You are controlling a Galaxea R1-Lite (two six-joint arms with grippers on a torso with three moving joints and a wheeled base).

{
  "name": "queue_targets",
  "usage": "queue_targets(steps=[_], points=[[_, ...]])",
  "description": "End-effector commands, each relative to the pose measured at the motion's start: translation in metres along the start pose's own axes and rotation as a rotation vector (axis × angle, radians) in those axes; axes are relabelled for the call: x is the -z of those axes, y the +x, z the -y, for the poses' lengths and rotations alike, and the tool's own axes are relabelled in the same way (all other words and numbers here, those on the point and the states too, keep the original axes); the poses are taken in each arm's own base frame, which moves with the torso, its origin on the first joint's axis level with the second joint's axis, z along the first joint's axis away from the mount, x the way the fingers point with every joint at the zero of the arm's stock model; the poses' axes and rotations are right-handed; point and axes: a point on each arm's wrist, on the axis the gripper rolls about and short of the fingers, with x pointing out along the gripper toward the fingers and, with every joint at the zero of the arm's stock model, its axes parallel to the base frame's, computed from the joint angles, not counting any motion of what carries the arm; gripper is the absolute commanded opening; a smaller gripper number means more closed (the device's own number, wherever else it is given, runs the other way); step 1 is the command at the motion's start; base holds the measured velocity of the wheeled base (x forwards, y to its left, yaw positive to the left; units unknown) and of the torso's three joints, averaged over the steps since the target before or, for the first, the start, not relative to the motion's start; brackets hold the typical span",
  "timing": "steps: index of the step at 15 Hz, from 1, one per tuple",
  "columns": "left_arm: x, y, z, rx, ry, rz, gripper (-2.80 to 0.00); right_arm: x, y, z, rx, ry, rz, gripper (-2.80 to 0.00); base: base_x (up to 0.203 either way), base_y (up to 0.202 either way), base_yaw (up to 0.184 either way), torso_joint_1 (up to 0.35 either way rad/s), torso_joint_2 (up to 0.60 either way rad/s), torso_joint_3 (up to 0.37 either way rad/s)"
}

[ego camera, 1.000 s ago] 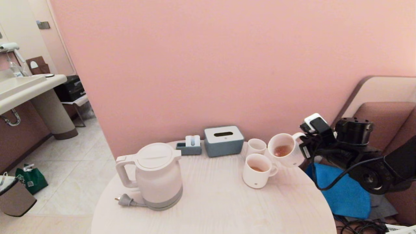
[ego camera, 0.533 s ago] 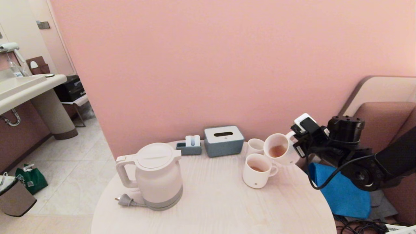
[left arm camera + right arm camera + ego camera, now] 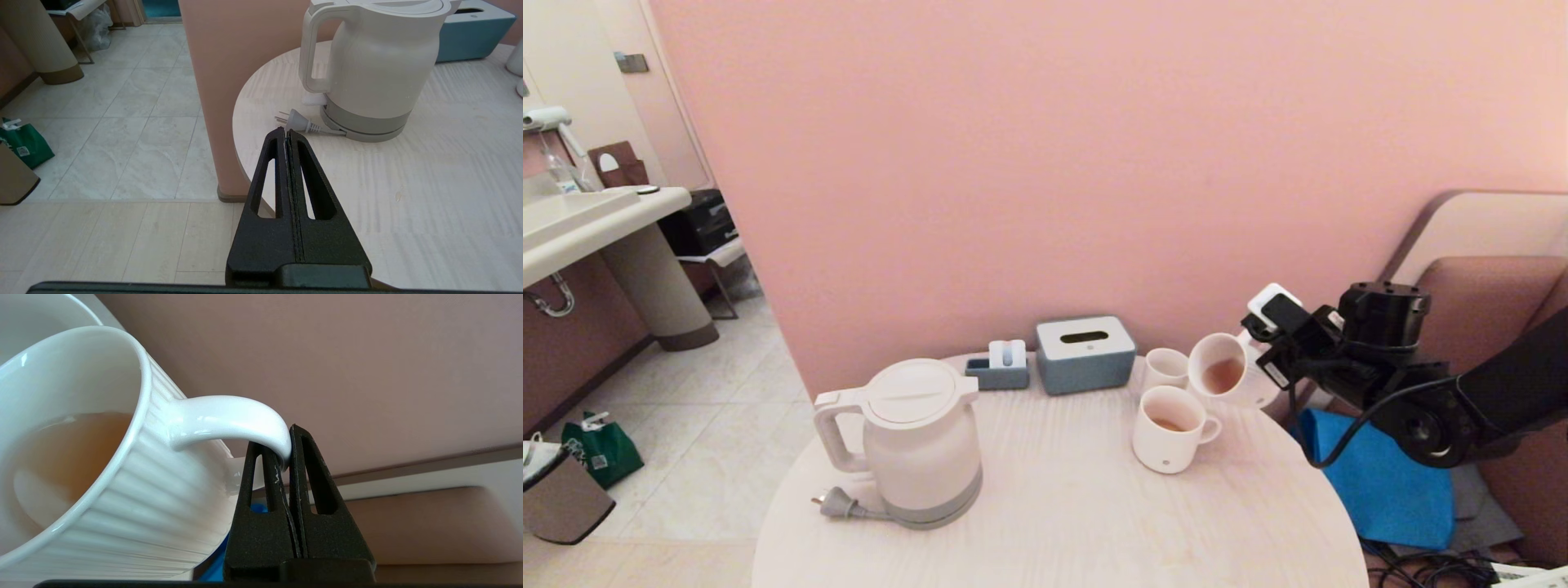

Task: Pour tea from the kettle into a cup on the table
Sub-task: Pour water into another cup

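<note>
The right gripper (image 3: pixel 286 457) is clamped on the handle of a white mug (image 3: pixel 1222 371), holding it tilted above the far right of the table (image 3: pixel 1054 523), its mouth turned toward a second mug (image 3: pixel 1168 429) standing on the table just below. In the head view the gripper's fingers are in view just below the arm's camera housing; the right wrist view also shows them pinching the handle. That close view also shows the held mug's ribbed wall and the pale reddish-brown tea (image 3: pixel 61 457) pooled low inside, though the mug's left part is cut off by the frame edge. The standing mug holds a little tea too. A small handleless cup (image 3: pixel 1165 366) sits behind it, partly covered by the held mug.

The kettle (image 3: pixel 921 441) stands upright on the left of the table, lid on, its plug (image 3: pixel 837 505) lying loose beside the base. The left gripper (image 3: pixel 286 134) appears only in the left wrist view, fingers pressed together and empty, hanging near the table's edge and pointing toward the plug.

A grey-blue tissue box (image 3: pixel 1085 354) and a small holder (image 3: pixel 1001 367) sit at the back against the pink wall (image 3: pixel 1094 163). The floor is tiled, with a washbasin (image 3: pixel 580 220) at far left.
</note>
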Motion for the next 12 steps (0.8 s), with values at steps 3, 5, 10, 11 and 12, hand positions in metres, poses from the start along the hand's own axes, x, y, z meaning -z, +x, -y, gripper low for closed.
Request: queue_targets(steps=[3,5,10,11,12], points=[[0.0,0.0,0.0,-0.001,-0.001,-0.001,-2.8,-0.01,0.0,-0.005,0.005,-0.066,0.021,-2.8,0.0,0.0,0.0,0.0,0.0,0.0],[0.0,0.0,0.0,-0.001,-0.001,-0.003,-2.8,-0.016,0.0,-0.008,0.011,-0.103,0.031,-2.8,0.0,0.0,0.0,0.0,0.0,0.0],[0.0,0.0,0.0,-0.001,-0.001,-0.003,-2.8,-0.025,-0.002,-0.015,0.013,-0.181,0.042,-2.8,0.0,0.0,0.0,0.0,0.0,0.0],[0.0,0.0,0.0,-0.001,-0.001,-0.003,-2.8,-0.025,-0.002,-0.015,0.013,-0.191,0.042,-2.8,0.0,0.0,0.0,0.0,0.0,0.0],[0.0,0.0,0.0,-0.001,-0.001,-0.001,-2.8,-0.027,-0.003,-0.018,0.01,-0.201,0.043,-2.8,0.0,0.0,0.0,0.0,0.0,0.0]])
